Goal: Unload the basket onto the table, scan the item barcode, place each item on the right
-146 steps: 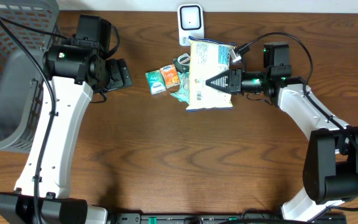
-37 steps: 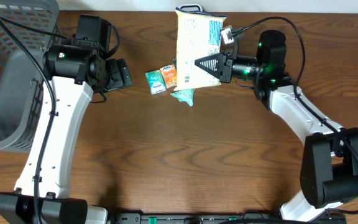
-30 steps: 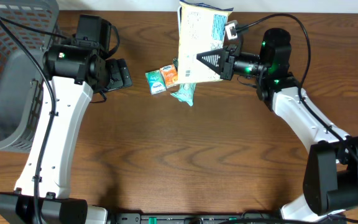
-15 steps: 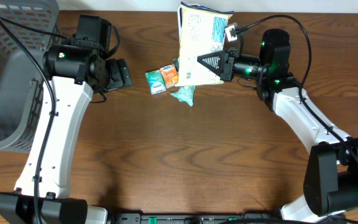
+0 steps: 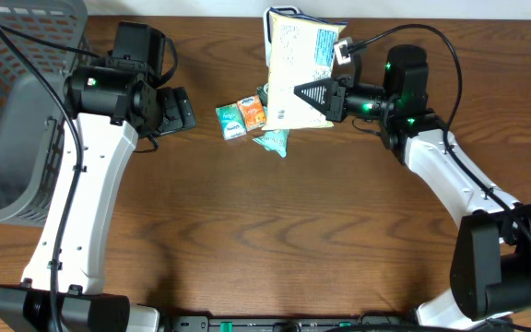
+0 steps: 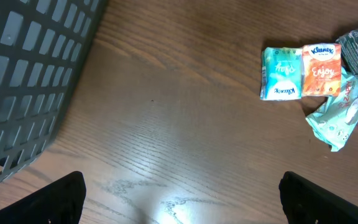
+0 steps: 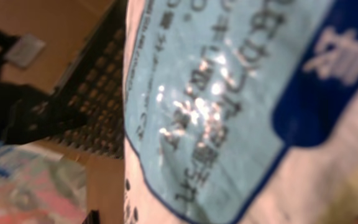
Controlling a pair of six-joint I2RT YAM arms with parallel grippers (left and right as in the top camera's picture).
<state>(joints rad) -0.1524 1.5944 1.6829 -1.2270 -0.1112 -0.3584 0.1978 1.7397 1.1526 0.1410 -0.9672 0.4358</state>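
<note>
Jaws of the right gripper (image 5: 315, 95) are clamped on a pale-yellow and blue bag (image 5: 295, 51), held at the table's (image 5: 247, 240) far edge; its print is blurred in the wrist view, unreadable. Left gripper (image 5: 179, 109) spread wide, empty, near the grey basket (image 5: 7, 120); near it lie a teal tissue pack (image 6: 281, 73) and an orange tissue pack (image 6: 321, 70) marked "Kleenex Enjoy".

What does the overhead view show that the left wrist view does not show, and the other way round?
Only overhead: the right gripper, shut on a bag.
Only left wrist: readable print, such as Kleenex on the orange pack.
Both: the grey basket, the green pack, the orange pack, the teal pouch and the wooden table.
</note>
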